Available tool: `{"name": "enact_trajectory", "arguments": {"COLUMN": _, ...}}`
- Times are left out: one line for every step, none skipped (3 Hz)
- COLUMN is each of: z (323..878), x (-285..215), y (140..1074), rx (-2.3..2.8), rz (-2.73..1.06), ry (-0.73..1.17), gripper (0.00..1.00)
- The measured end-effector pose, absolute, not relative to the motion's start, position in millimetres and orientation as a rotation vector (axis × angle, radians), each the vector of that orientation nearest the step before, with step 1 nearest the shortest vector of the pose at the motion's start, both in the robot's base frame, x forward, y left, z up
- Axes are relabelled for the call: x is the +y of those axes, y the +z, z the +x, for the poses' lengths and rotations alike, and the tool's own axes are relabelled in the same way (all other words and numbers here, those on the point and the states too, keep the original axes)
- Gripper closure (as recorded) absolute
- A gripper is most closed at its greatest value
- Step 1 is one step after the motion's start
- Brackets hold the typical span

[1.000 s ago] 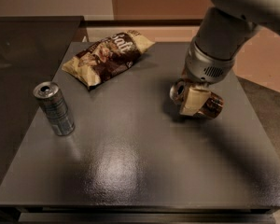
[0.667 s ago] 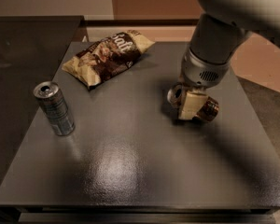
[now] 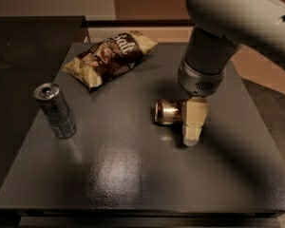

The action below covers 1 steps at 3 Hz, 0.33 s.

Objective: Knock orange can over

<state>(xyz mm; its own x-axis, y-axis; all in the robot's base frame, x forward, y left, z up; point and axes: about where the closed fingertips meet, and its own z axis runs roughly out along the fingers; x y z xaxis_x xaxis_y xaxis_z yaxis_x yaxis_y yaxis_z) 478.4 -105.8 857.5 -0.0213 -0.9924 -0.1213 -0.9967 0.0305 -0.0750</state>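
Observation:
The orange can lies on its side on the dark grey table, right of centre, its silver end facing left. It has a coppery brown body. My gripper hangs from the big pale arm and sits right against the can's right end, reaching down to the table in front of it. The gripper hides the right part of the can.
A slim silver-blue striped can stands upright at the table's left side. A brown and cream snack bag lies at the back left. A dark counter adjoins the table's left rear; the floor drops away on the right.
The arm and gripper have shifted left and toward the front. The orange can now lies tipped on its side, its end pointing left.

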Motion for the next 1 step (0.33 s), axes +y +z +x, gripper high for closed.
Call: {"name": "enact_trajectory", "arguments": {"z": 478.4, "x": -105.8, "y": 857.5, "rx": 2.150, "rz": -2.095, "ry": 0.047, "gripper": 0.00}}
